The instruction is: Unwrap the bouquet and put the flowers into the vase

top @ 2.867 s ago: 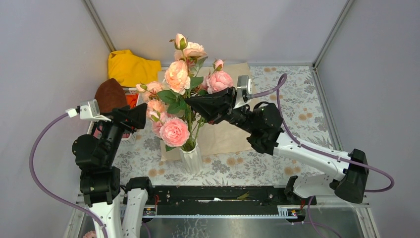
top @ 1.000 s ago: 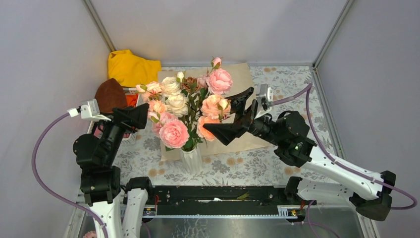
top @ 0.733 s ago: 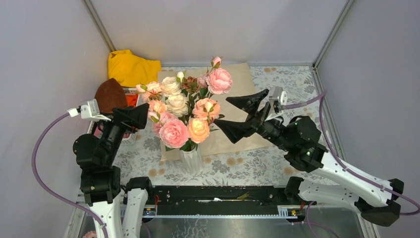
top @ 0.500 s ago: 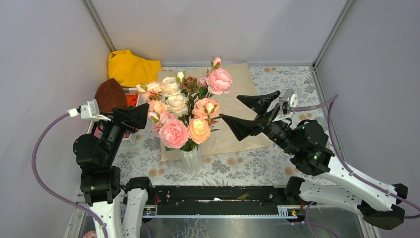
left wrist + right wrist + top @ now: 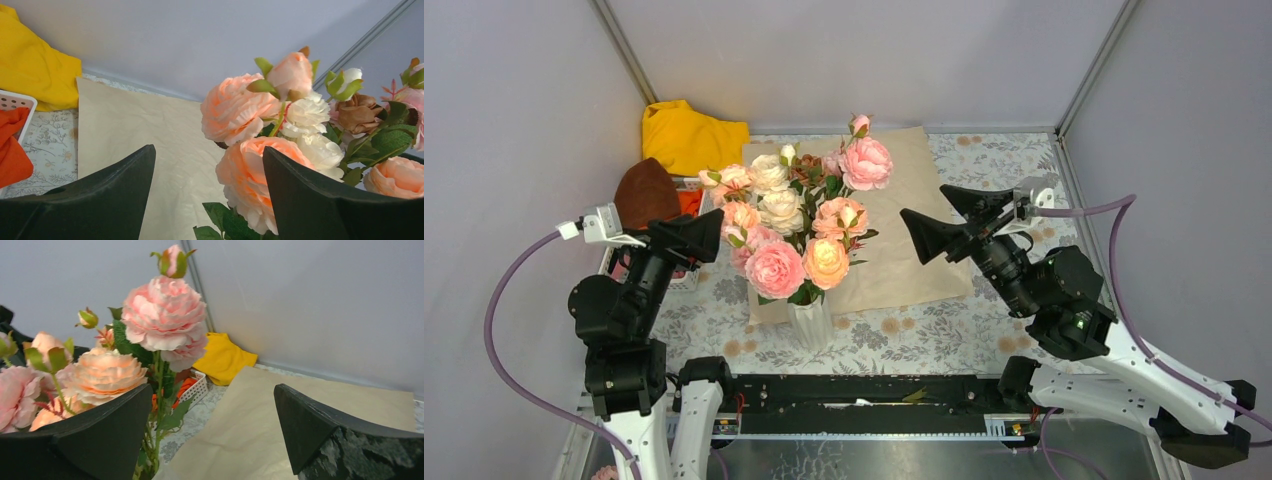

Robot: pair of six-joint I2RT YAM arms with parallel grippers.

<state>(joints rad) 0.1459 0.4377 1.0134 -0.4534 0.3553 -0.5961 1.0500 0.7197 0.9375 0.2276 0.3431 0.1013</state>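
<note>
Flowers (image 5: 776, 268) stand upright in the vase (image 5: 810, 322), mid-frame between my grippers. Left gripper (image 5: 709, 228) sits closer than right gripper (image 5: 924, 203); both spread wide, empty.

Flowers (image 5: 799, 235): pink, peach, cream-white, green leaves; vase (image 5: 810, 322): white, ribbed. Sheet (image 5: 904, 265) ahead of black right gripper (image 5: 924, 203): tan; table cover (image 5: 1014, 165): pale floral print; cloth (image 5: 686, 135): yellow.

Site: I'm working in a robot test cell, lab-like | Evidence: plain grey panel walls (image 5: 864, 50) joined by metal posts (image 5: 629, 60) box in the table | left arm (image 5: 624, 300) and right arm (image 5: 1064, 300) mounted by a black rail (image 5: 864, 392) | purple cables (image 5: 499, 330) trail off them | floral cloth (image 5: 1024, 170) covers the tabletop
</note>
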